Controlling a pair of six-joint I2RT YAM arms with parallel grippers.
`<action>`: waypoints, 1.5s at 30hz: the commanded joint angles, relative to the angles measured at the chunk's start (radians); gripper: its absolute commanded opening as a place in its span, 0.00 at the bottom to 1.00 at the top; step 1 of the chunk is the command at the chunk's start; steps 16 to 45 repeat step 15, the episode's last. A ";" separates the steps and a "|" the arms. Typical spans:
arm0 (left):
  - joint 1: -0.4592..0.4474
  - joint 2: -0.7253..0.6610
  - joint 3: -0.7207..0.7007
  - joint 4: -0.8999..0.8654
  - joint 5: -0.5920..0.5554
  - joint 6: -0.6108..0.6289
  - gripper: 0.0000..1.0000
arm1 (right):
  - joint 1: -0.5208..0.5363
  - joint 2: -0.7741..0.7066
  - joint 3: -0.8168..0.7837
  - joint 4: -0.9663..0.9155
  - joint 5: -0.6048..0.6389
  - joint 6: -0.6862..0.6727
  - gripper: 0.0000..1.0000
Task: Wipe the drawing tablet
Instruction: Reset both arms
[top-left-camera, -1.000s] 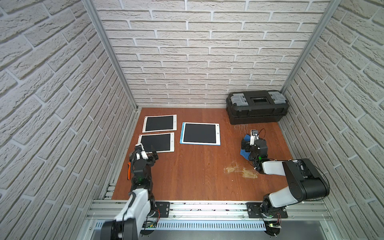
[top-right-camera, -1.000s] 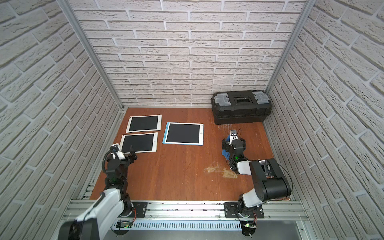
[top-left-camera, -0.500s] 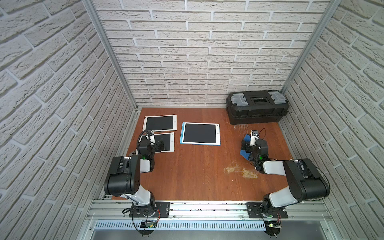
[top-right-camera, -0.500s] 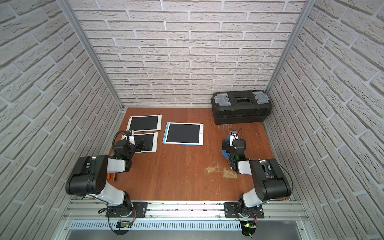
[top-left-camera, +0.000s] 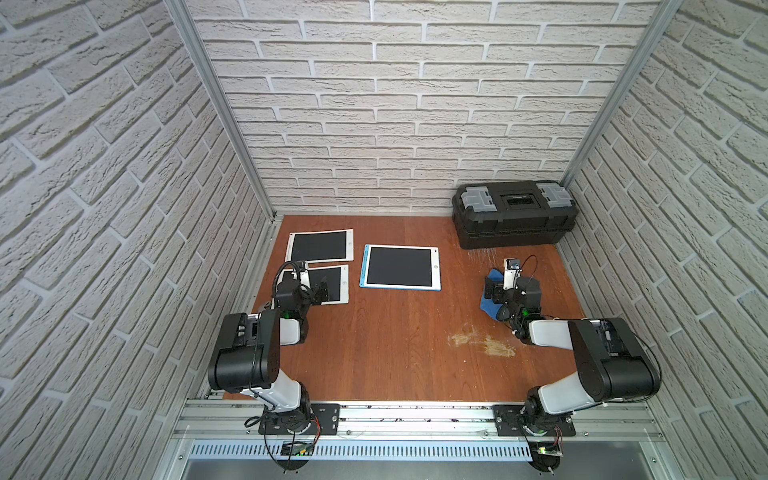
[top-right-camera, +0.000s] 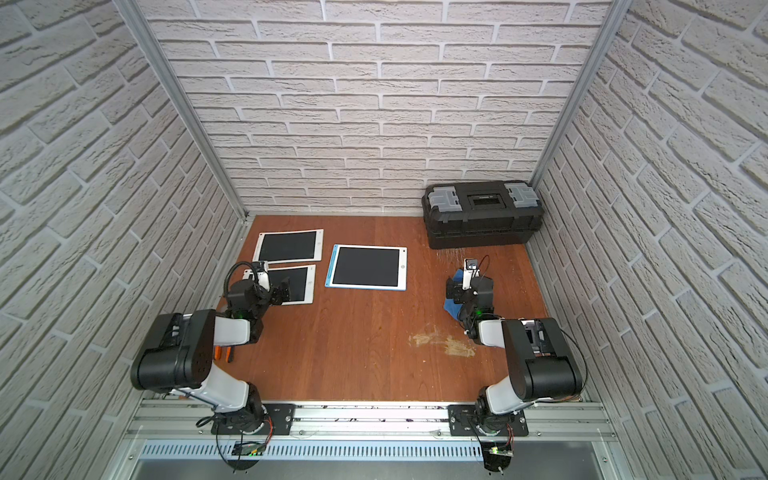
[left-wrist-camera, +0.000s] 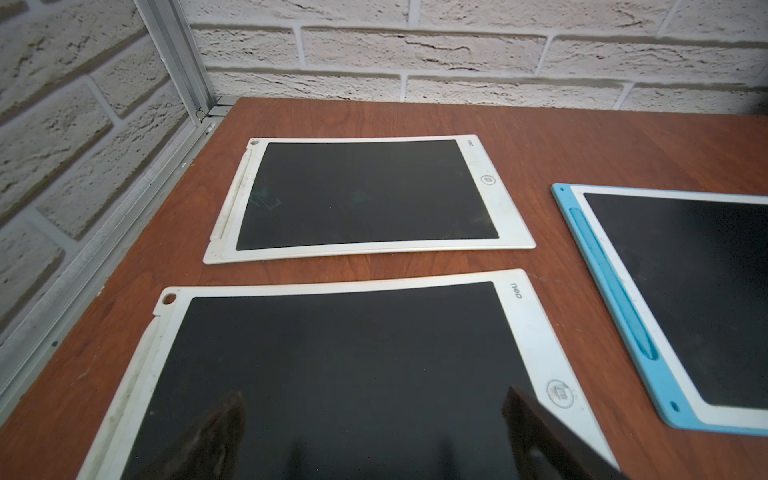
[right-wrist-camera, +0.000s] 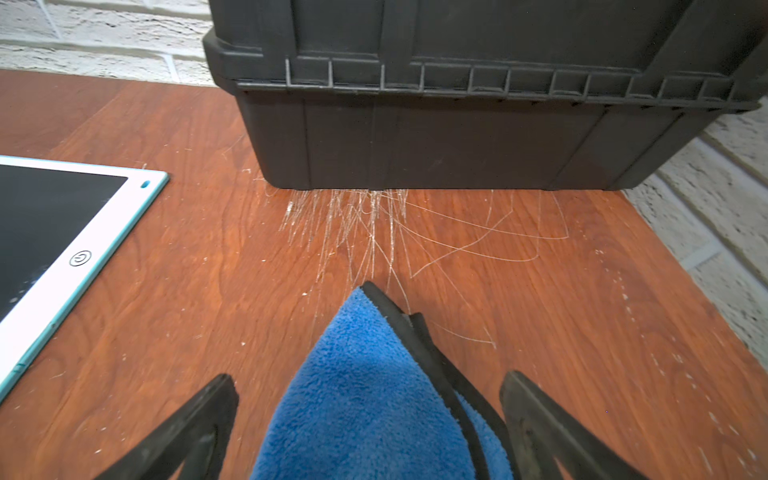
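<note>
Two robot arms at a wooden table (top-left-camera: 395, 353). The right gripper (right-wrist-camera: 368, 378), fingers spread wide, straddles a folded blue cloth (right-wrist-camera: 345, 415) with a gap showing on each side. The left gripper (left-wrist-camera: 374, 395), jaws also apart, is poised over the dark screen of the near white tablet (left-wrist-camera: 332, 332).

Both top views show the whole layout. The far white tablet (top-left-camera: 320, 245) lies just beyond the left gripper (top-left-camera: 322, 293), and the blue-framed tablet (top-left-camera: 401, 272) lies off to its side, between the two arms. A black toolbox (top-left-camera: 515, 216) stands ahead of the right gripper (top-left-camera: 496, 291), and a pale worn patch (top-left-camera: 482, 343) marks the wood behind it. From above, the arm covers much of the cloth (top-left-camera: 488, 305).

The right wrist camera alone reveals the cloth's black edging and fine strands (right-wrist-camera: 374, 224) fanning out from the toolbox (right-wrist-camera: 457, 124) toward the claw, with a corner of the blue-framed tablet (right-wrist-camera: 50, 232) off to one side.

The left wrist camera shows the fingertips mirrored in the near tablet's screen and faint marks on the far white tablet (left-wrist-camera: 365, 195). It does not show whether the fingers touch the screen.

In a top view, a small orange-and-black item (top-right-camera: 224, 354) lies beside the left arm, too small to identify.
</note>
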 joint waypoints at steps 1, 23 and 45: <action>0.006 0.002 0.010 0.048 0.015 0.025 0.98 | 0.004 -0.010 0.009 0.019 -0.008 -0.006 1.00; 0.006 0.002 0.010 0.047 0.016 0.025 0.98 | 0.006 -0.010 0.003 0.033 -0.011 -0.010 1.00; 0.006 0.002 0.010 0.047 0.016 0.025 0.98 | 0.006 -0.010 0.003 0.033 -0.011 -0.010 1.00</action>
